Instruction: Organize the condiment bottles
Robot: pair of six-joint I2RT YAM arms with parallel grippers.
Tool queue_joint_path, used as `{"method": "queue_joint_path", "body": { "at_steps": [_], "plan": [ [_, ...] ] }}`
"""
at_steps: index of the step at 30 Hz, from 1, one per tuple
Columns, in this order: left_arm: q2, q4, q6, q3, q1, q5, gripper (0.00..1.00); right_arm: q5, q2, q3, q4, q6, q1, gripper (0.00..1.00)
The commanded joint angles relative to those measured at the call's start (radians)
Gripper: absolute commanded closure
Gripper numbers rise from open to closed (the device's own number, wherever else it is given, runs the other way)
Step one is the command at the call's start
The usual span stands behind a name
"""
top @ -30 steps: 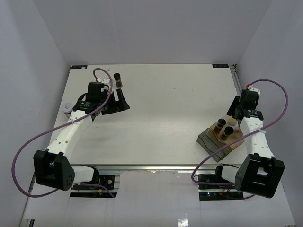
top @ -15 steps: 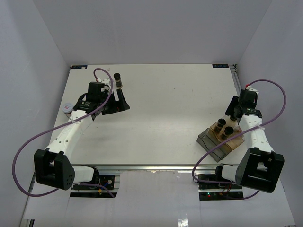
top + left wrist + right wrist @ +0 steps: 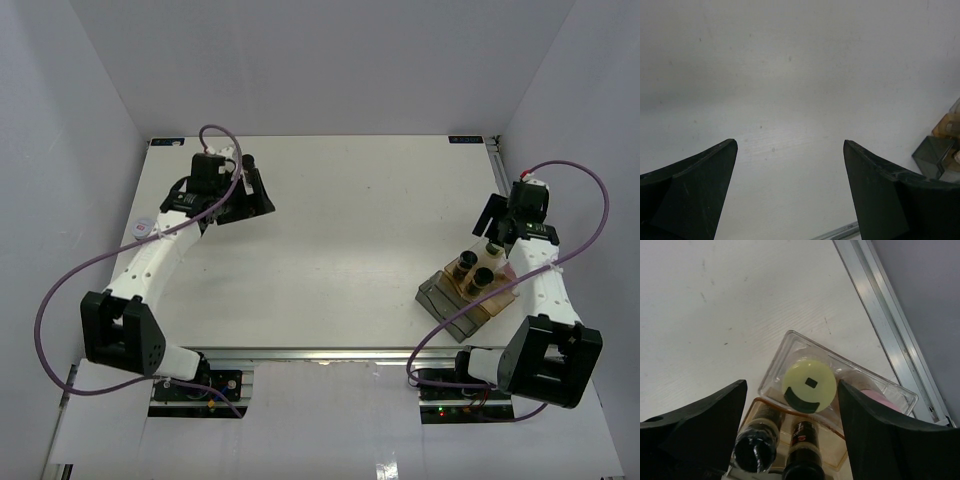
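My right gripper is open, its fingers standing wide on either side of a pale-yellow-lidded jar without touching it. That jar stands in a clear compartment with a pink lid beside it. Two dark brown bottles stand in the amber compartment nearer me. From above, the right gripper hovers behind these bottles. My left gripper is open at the back left, and its wrist view shows only bare table between its fingers. A pink-lidded jar lies left of that arm.
A grey tray adjoins the compartments at their near left. A metal rail and the wall run close along the right side of the organizer. The organizer's corner shows far off in the left wrist view.
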Motion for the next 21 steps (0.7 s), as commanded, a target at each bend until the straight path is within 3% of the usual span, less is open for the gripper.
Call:
{"method": "queue_joint_path", "body": {
  "at_steps": [1, 8, 15, 21],
  "plan": [
    [0.107, 0.023, -0.013, 0.217, 0.01, -0.116, 0.02, -0.102, -0.061, 0.115, -0.035, 0.017, 0.003, 0.19],
    [0.331, 0.009, 0.024, 0.5, 0.041, -0.24, 0.03, -0.174, -0.122, 0.213, -0.023, 0.005, 0.145, 0.18],
    [0.508, 0.074, 0.096, 0.545, 0.045, -0.339, 0.08, -0.213, -0.078, 0.327, -0.027, -0.061, 0.348, 0.17],
    [0.642, 0.136, 0.139, 0.639, 0.044, -0.358, 0.1, -0.252, -0.07, 0.334, 0.01, -0.08, 0.38, 0.16]
  ]
}}
